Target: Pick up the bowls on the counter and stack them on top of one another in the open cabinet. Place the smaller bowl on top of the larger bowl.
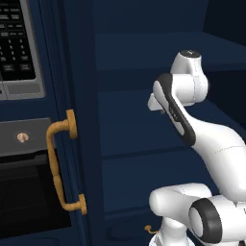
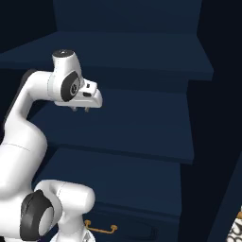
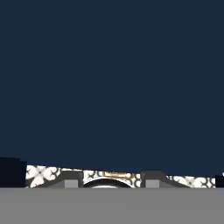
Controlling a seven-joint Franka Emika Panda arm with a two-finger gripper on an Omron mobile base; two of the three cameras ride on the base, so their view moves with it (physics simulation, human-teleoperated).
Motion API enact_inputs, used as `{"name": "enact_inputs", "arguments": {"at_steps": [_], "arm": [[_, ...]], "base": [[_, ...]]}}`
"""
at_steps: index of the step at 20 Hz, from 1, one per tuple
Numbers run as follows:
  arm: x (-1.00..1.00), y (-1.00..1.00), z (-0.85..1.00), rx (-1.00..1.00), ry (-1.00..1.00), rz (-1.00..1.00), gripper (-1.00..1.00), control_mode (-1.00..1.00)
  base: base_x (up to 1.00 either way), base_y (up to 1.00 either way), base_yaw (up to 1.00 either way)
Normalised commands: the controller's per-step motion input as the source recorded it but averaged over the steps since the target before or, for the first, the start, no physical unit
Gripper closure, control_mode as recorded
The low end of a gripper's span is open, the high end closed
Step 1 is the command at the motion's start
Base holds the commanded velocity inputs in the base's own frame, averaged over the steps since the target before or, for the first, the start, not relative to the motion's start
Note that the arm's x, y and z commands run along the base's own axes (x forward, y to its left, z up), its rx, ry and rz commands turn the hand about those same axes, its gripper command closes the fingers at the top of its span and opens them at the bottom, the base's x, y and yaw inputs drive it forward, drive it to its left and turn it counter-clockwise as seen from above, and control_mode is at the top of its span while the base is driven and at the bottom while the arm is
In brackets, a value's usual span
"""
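The cabinet [image 1: 129, 125] stands open in front of me, its plain navy shelves [image 2: 142, 127] bare where they show. Its door edge carries a long curved brass handle [image 1: 60, 163] on the left. My gripper [image 2: 80, 109] hangs fingers-down over the front of a middle shelf, open, with nothing between its fingers. In the hand view the two fingertips [image 3: 72, 181] rise apart at the bottom against a flat navy surface [image 3: 112, 87]. The bowls and the counter are out of view.
Left of the cabinet door sit a keypad panel [image 1: 17, 43] and a dark oven front [image 1: 29, 192]. A low navy drawer with a brass pull [image 2: 100, 230] lies below the shelves. Patterned floor tile [image 2: 235, 229] shows at the lower right.
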Motion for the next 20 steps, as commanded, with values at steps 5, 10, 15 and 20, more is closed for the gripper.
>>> {"name": "enact_inputs", "arguments": {"at_steps": [5, 10, 15, 20], "arm": [[-0.49, -0.06, 0.0, 0.01, 0.01, 0.0, -1.0, -1.0], [-0.64, -0.07, -0.12, 0.0, 0.05, 0.0, -1.0, -1.0], [-0.38, 0.0, -0.26, 0.0, 0.02, 0.0, -1.0, -1.0], [0.0, 0.0, 0.0, 0.0, 0.0, 0.0, -1.0, 1.0]], "base": [[0.0, 0.0, 0.0], [0.0, 0.0, 0.0], [0.0, 0.0, 0.0], [-0.4, 0.0, 0.0]]}}
